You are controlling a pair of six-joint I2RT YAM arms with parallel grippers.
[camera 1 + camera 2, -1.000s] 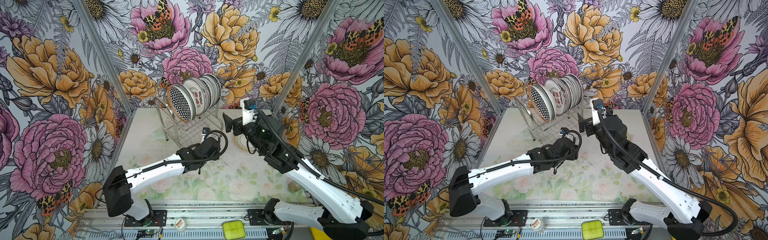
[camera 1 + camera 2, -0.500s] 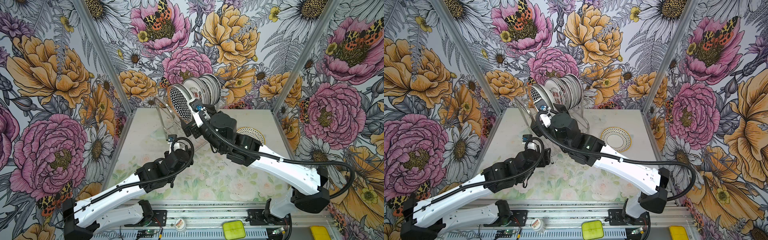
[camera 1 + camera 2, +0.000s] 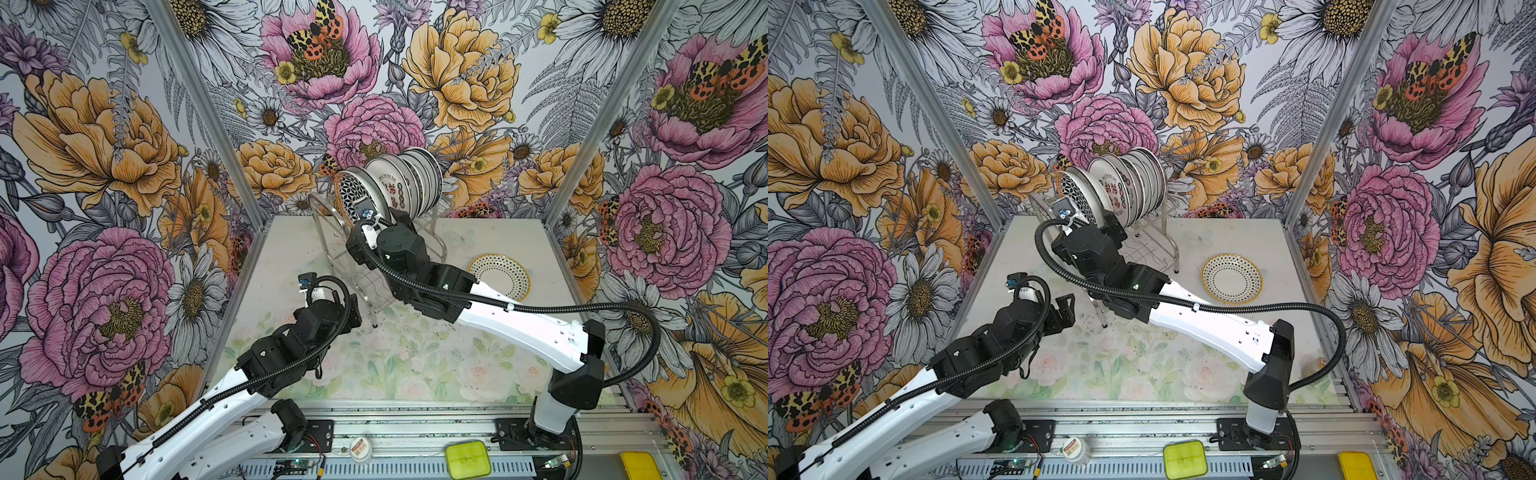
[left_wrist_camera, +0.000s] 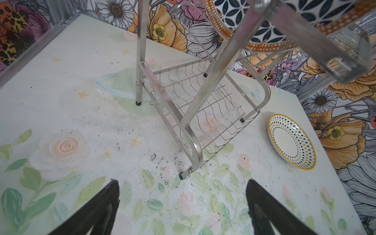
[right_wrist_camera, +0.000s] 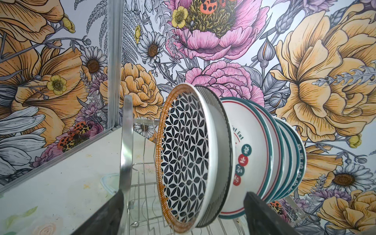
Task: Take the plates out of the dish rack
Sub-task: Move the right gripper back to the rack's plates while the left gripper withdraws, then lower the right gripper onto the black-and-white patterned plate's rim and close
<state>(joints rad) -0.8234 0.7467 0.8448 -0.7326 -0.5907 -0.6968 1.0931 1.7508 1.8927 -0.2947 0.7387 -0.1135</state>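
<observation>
Both your jaws gape wide and empty: right jaws face the lattice plate [image 5: 183, 162] in the dish rack [image 5: 126, 142], left jaws hover beside it.

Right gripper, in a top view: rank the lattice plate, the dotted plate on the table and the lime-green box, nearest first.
1. Lattice plate: front of the dish rack, right at the right gripper.
2. Dotted plate: flat on the table, right of the rack.
3. Lime-green box: at the view's bottom edge, farthest.
</observation>
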